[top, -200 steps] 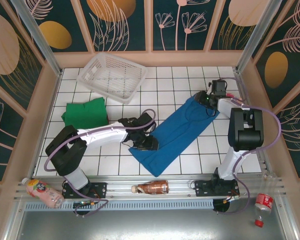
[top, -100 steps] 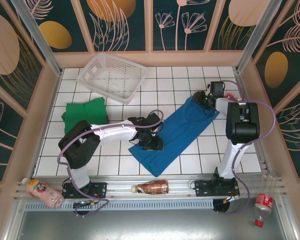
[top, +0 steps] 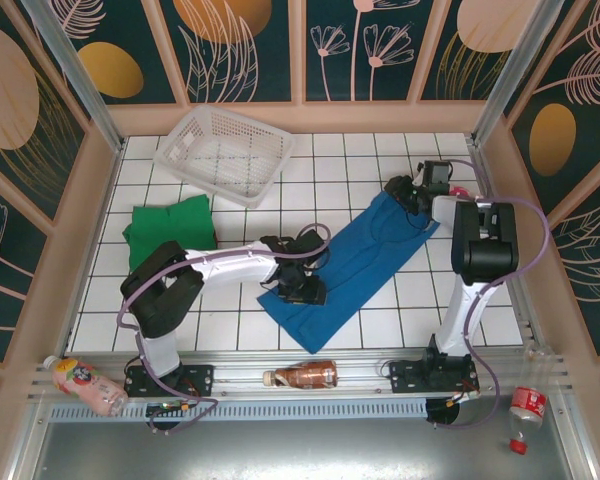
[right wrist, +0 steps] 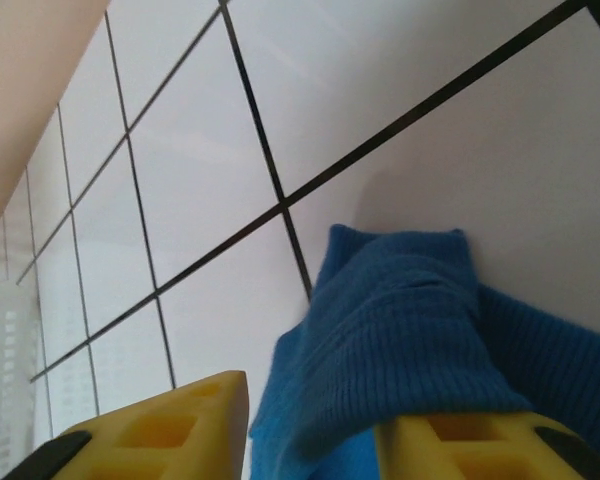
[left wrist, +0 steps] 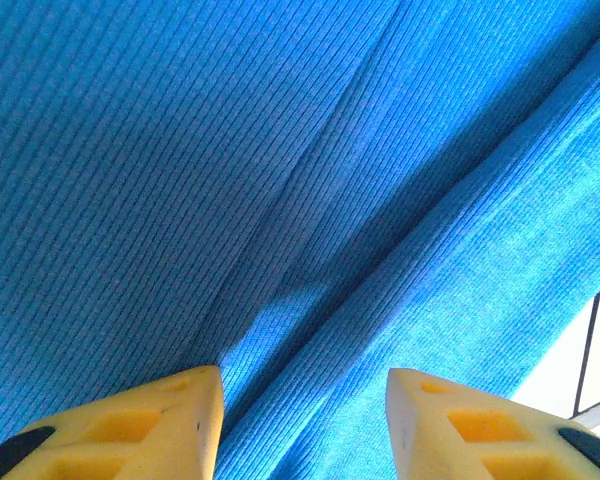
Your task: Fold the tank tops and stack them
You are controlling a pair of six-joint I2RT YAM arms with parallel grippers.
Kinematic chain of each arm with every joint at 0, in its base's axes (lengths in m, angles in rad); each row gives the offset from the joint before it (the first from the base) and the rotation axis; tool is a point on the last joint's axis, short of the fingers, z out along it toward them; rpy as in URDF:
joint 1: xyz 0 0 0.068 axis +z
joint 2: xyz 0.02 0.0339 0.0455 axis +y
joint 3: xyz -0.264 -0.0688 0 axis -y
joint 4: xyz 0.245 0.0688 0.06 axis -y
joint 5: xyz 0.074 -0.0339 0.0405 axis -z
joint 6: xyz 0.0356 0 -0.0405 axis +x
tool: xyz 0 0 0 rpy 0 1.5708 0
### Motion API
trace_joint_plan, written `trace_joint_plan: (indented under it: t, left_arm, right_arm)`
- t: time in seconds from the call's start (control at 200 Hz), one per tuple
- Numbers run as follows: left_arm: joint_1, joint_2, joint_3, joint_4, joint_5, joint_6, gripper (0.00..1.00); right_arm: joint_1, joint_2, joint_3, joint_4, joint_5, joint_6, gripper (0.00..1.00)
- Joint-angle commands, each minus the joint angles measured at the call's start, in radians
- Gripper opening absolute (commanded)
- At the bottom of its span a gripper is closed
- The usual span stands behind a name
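Observation:
A blue tank top lies flat in a long diagonal strip on the white tiled table. My left gripper hovers low over its near-left part; in the left wrist view the gripper is open, with ribbed blue cloth and a fold line under it. My right gripper is at the top's far-right end. In the right wrist view the gripper has its jaws apart, and a bunched blue corner lies between them, draped over the right finger. A folded green tank top rests at the left.
A white lattice basket stands at the back left. A brown bottle, a pink bottle and a red-labelled bottle lie along the front rail. Wooden walls close in the table on both sides.
My left gripper slid a little to the right along the blue top's near end, its elbow swinging in. The right arm shifted slightly back; its gripper stayed at the far corner.

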Motion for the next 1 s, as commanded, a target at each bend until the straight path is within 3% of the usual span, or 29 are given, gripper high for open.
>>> trace_joint_plan:
  t: [0.0, 0.205, 0.48, 0.785, 0.996]
  left_arm:
    - [-0.007, 0.02, 0.031, -0.104, -0.079, 0.027, 0.48]
    - [-0.035, 0.061, 0.057, -0.145, -0.096, 0.042, 0.49]
    - [-0.04, 0.033, 0.09, -0.28, -0.217, 0.031, 0.47]
    - [-0.041, -0.053, 0.014, -0.287, -0.203, 0.008, 0.47]
    - [-0.041, -0.083, -0.092, -0.196, -0.144, 0.003, 0.44]
  right_arm:
    - [-0.012, 0.029, 0.047, 0.006, -0.006, 0.024, 0.27]
    - [-0.018, 0.043, 0.077, 0.014, -0.026, 0.037, 0.09]
    - [-0.024, 0.031, 0.044, 0.041, -0.037, 0.044, 0.05]
    - [-0.026, 0.02, 0.022, 0.054, -0.046, 0.046, 0.04]
    - [-0.036, 0.033, 0.022, 0.088, -0.063, 0.045, 0.03]
